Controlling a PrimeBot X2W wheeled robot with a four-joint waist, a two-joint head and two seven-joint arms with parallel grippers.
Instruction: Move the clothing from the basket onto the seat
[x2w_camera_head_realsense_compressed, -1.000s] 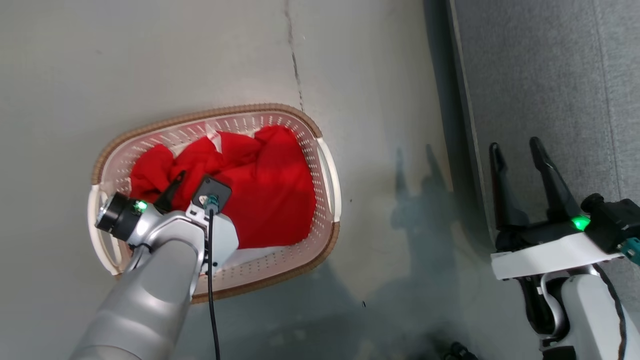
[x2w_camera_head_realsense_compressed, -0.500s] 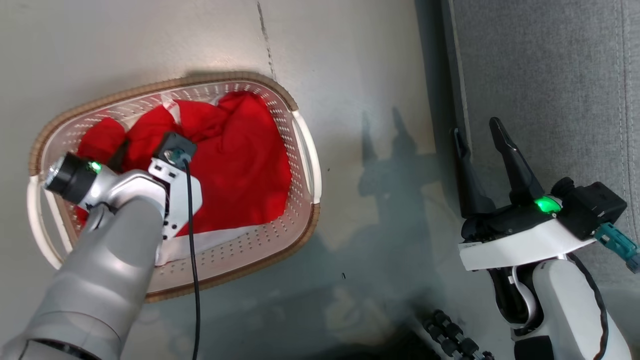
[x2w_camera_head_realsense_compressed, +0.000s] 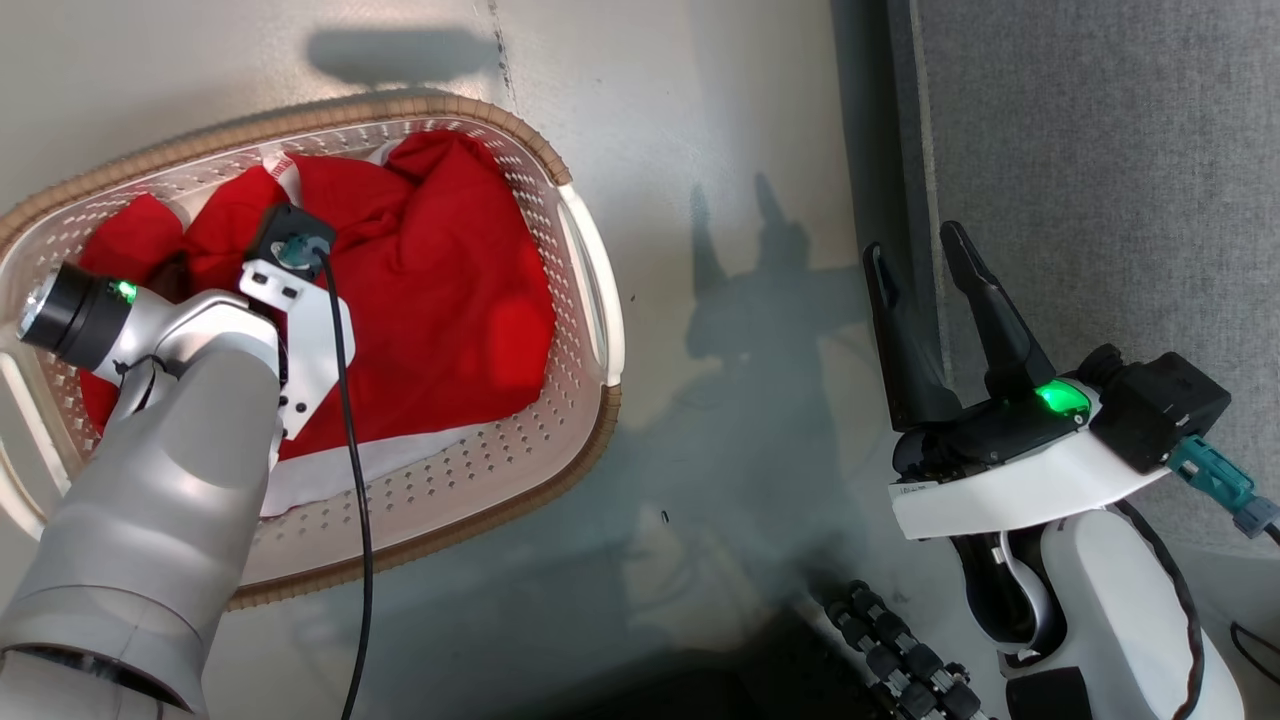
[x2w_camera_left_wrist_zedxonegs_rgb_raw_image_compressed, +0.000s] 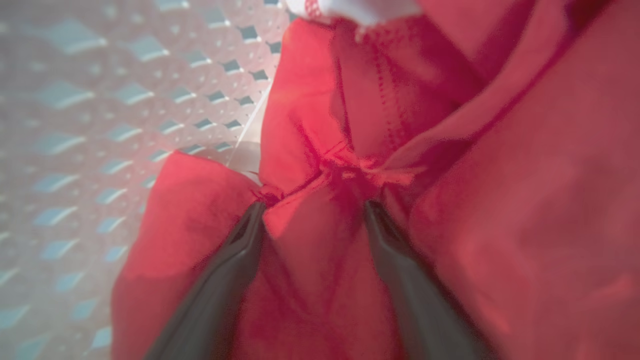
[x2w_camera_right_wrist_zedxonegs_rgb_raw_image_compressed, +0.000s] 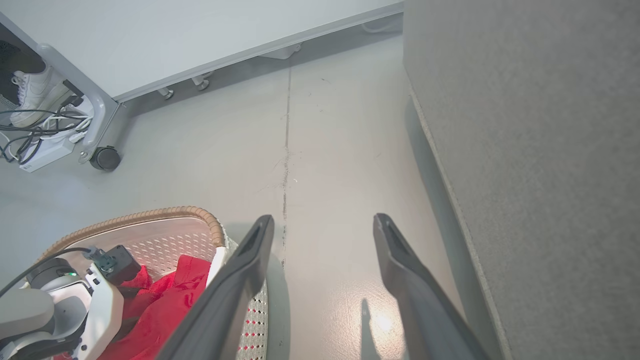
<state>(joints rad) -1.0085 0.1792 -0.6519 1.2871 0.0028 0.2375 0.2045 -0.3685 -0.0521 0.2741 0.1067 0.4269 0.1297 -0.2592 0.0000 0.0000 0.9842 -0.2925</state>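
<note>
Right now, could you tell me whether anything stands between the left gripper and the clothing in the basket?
Nothing visible does: the left gripper, open, has both fingertips against a fold of the clothing inside the basket.

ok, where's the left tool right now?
Left wrist view: the left tool sits open inside the basket, tips pressed into the clothing, perforated wall at that view's left.
</note>
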